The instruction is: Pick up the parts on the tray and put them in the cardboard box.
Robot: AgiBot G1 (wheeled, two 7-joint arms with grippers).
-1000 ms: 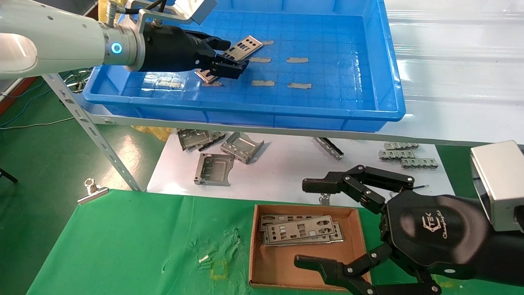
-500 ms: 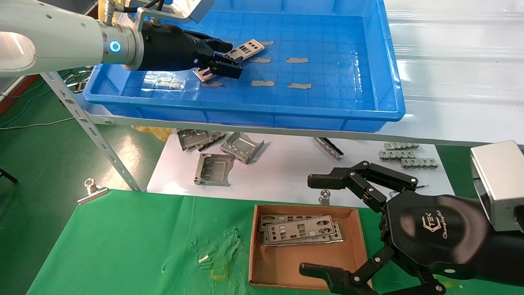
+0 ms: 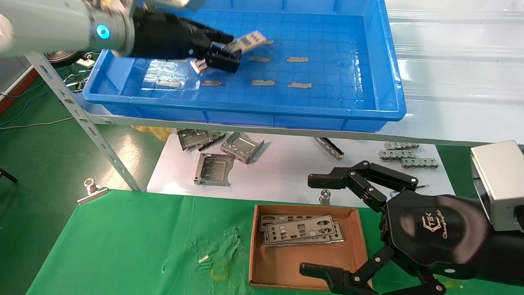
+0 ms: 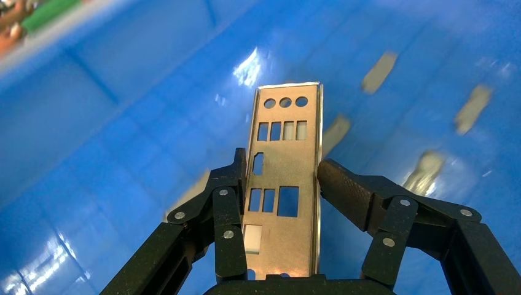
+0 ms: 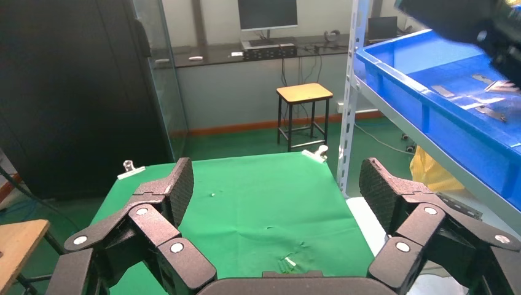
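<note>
My left gripper (image 3: 219,51) is shut on a thin silver-grey punched plate (image 3: 249,40), held clear above the floor of the blue tray (image 3: 262,112) near its left end. In the left wrist view the plate (image 4: 284,184) runs lengthwise between the two fingers (image 4: 228,203), pinched by its long edges. The brown cardboard box (image 3: 356,237) sits on the green cloth below, with a few flat plates (image 3: 301,231) stacked in its far half. My right gripper (image 3: 315,223) hangs open beside the box's right wall, and nothing shows between its pads (image 5: 178,190).
Grey tape strips (image 3: 297,60) dot the tray floor. Boxy folded metal brackets (image 3: 214,168) and other metal pieces (image 3: 399,155) lie on the white sheet between the shelf and the green cloth. A slanted metal shelf brace (image 3: 88,127) stands at the left, with a clip (image 3: 92,190) at the cloth's corner.
My left gripper has lifted the plate off the tray floor and drawn it up and slightly left. The right gripper opened fully earlier, then stayed still.
</note>
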